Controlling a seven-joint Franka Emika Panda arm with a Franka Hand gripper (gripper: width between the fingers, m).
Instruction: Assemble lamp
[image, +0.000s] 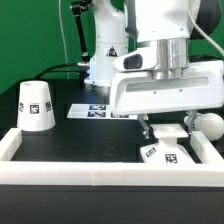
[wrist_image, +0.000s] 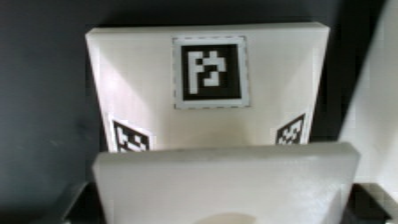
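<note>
"Looking at the surface first, what do the parts sit on?"

"A matt black counter (image: 80, 137), fenced by a raised white rim (image: 60, 172). Behind it is a bright green wall, and a dark cable hangs near the white arm (image: 150, 30)."

"Where is the lamp?"

"In three loose pieces. The base (image: 166, 150) lies flat on the counter close to the front rim, directly under the arm's hand. The shade (image: 37, 105) stands well apart from the base, toward the exterior view's left. The bulb (image: 210, 123) rests near the base, on the exterior view's right. The marker board (image: 100, 111) lies beyond the base, farther back."

"Which way do they point?"

"The shade stands upright on its wide end, its long axis vertical, with one tag facing the camera. The base (wrist_image: 210, 120) has its broad face down. The wrist view looks down on a tag on one sloping side, with more tags on the others."

"Materials and shapes?"

"All smooth white plastic: a tapered cup, a round ball and a low square block, with crisp black-and-white square tags."

"And the fingers (image: 146, 123)?"

"They reach down beside the raised part of the base. I cannot tell whether they pinch it or merely stand spread. A blurred white block fills the near part of the wrist view."
</note>
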